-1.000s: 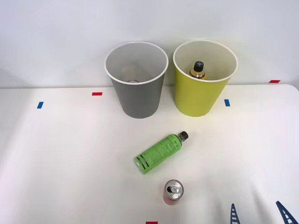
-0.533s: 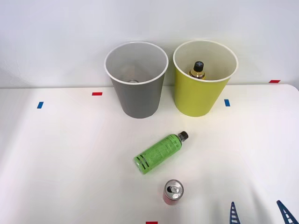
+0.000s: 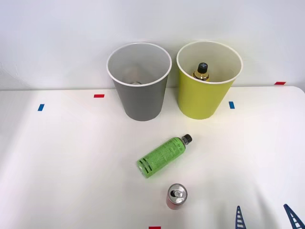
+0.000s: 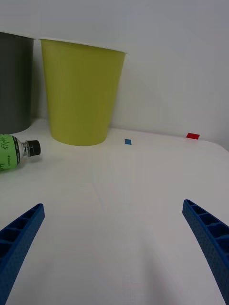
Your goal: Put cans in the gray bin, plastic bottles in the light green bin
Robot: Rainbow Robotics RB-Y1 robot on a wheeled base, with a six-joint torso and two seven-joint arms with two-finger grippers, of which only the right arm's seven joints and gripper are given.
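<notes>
On the white counter (image 3: 71, 157) we see the green bottle (image 3: 161, 156) lying on its side, cap toward the lime bin (image 3: 206, 98) and its striped base toward us, a little in front of the two bins. The red can (image 3: 176, 196) stands upright just in front of the bottle's base, near to it but not touching. The gray bin (image 3: 140, 95) and the lime bin stand side by side at the back of the counter; inside the lime bin the orange bottle (image 3: 201, 71) already stands, and the gray bin already holds a can, its silver top just showing. We judge that the green bottle is light, fairly stiff and smooth, and because it lies down it may roll if we push it from the side; we would take it across the middle of its body, with the fingers on both sides of the round wall. The can is probably light too and thin-walled, so a hard squeeze could dent it; we would hold it around the middle of its wall, below the silver top. Our right tool (image 3: 265, 219) is low at the near right corner of the front view, well apart from the can and to its right. It is wide open and holds nothing. In the wrist view the fingers (image 4: 18, 238) stand far apart, pointing level over the counter toward the lime bin, with the bottle's cap off to one side.
</notes>
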